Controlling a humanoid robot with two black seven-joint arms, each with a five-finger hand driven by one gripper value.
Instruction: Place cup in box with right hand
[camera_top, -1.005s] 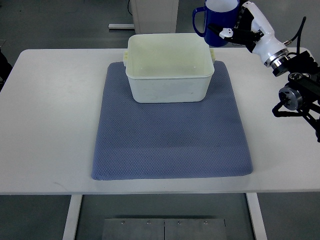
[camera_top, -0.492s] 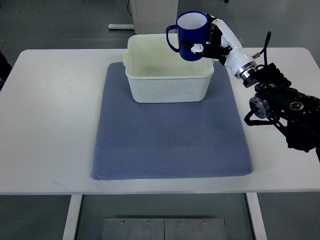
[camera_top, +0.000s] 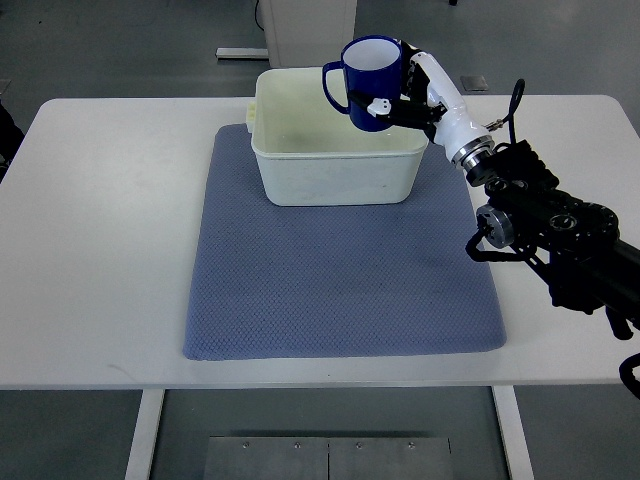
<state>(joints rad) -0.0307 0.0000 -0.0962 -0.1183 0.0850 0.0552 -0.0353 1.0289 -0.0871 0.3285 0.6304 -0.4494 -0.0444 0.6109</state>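
Note:
My right hand (camera_top: 398, 95) is shut on a dark blue cup (camera_top: 367, 70) with a white inside. The cup hangs upright over the right part of the cream plastic box (camera_top: 335, 175), its handle pointing left. The box stands at the far end of a blue-grey mat (camera_top: 340, 270) and looks empty. The right arm (camera_top: 540, 210) reaches in from the right edge across the table.
The mat lies on a white table (camera_top: 110, 220). Beyond the far edge of the table stands a white cabinet base (camera_top: 305, 25) on a grey floor.
The right hand has carried the cup leftward and toward me, from beyond the box's far right corner to above the box's inside. The arm has followed.

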